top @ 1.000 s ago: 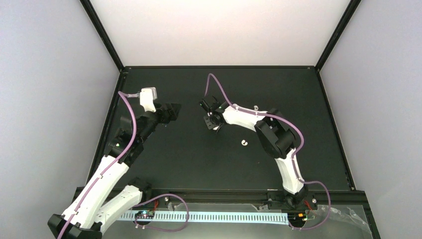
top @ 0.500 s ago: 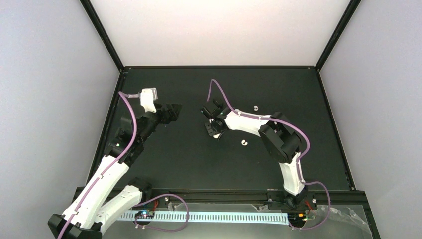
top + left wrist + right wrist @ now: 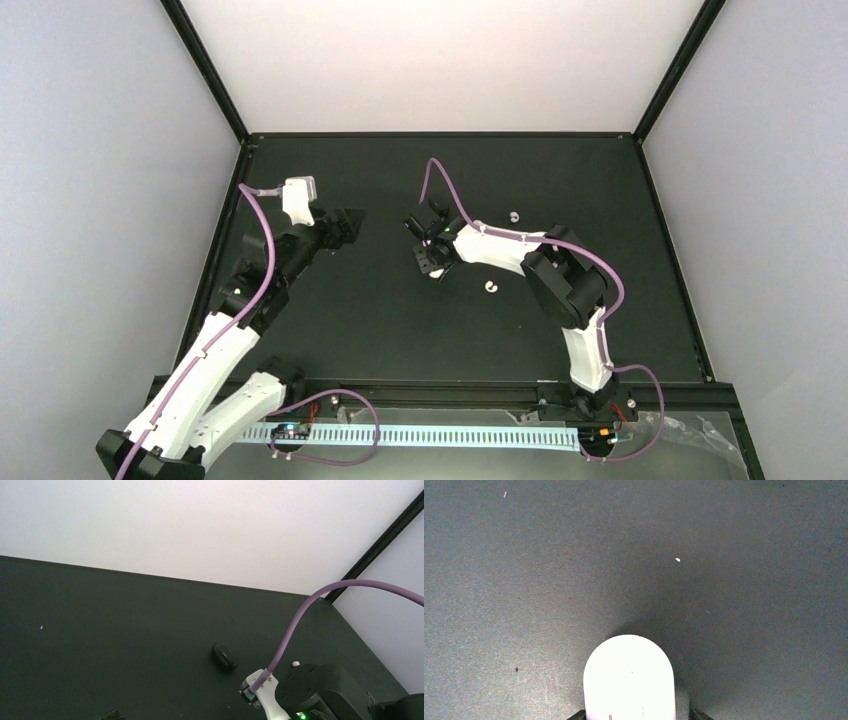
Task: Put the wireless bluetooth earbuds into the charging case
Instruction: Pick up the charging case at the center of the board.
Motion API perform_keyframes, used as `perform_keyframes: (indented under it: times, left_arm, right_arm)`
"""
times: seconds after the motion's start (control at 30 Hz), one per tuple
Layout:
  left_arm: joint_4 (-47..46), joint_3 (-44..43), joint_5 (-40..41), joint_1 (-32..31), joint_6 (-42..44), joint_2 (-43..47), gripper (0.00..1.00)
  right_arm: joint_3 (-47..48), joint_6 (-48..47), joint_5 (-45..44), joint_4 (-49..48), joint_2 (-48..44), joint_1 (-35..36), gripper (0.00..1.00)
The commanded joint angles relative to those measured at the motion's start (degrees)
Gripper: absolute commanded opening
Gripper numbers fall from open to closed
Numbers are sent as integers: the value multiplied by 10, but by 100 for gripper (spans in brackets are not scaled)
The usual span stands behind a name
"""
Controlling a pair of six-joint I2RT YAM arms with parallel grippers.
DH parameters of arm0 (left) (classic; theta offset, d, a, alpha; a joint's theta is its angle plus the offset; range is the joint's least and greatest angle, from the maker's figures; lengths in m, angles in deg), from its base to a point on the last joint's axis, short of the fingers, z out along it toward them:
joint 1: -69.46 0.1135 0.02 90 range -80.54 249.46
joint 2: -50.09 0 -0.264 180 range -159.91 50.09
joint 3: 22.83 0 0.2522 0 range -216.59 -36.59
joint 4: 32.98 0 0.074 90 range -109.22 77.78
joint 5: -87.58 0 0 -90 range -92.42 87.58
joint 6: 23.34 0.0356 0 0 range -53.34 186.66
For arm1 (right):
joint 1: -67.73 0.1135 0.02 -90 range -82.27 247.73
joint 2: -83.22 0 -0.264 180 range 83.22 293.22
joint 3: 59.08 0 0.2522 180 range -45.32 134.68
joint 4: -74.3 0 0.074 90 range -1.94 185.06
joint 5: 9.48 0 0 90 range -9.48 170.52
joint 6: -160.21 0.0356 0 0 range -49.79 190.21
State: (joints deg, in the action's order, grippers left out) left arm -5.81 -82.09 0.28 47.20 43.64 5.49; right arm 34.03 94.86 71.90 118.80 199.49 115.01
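Right claw (image 3: 434,260) is closed on a white case (image 3: 629,677), low over the table (image 3: 350,320). One earbud (image 3: 490,287) lies at its 4 o'clock, another earbud (image 3: 514,214) at 2 o'clock. Left claw (image 3: 343,227): opening can't be told.

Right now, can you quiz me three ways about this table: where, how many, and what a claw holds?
1. Where is the small black oval case?
A) lying on the dark table
B) hanging on the wall
C) atop a white arm
2. How many tiny white plastic earbuds lie on the table?
A) none
B) two
C) five
3. What does the right claw hold?
A) nothing
B) a red ball
C) a white pill-shaped plastic case
Answers: 1 A, the left wrist view shows it there; 2 B, the top view shows two white specks; 3 C, it fills the right wrist view's bottom.
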Motion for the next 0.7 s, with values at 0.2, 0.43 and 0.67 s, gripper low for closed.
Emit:
perform_keyframes:
  times: [0.2,0.43,0.67]
  left_arm:
    - [-8,-1,0,-4,-2,10,99]
    - [-6,-2,5,-4,1,13,99]
    - [-8,-2,-5,-8,8,12,99]
  right_arm:
    - [-23,-13,-29,35,17,15,40]
    - [-29,-21,-33,20,-7,16,32]
    - [-134,-88,-63,-60,-195,32,30]
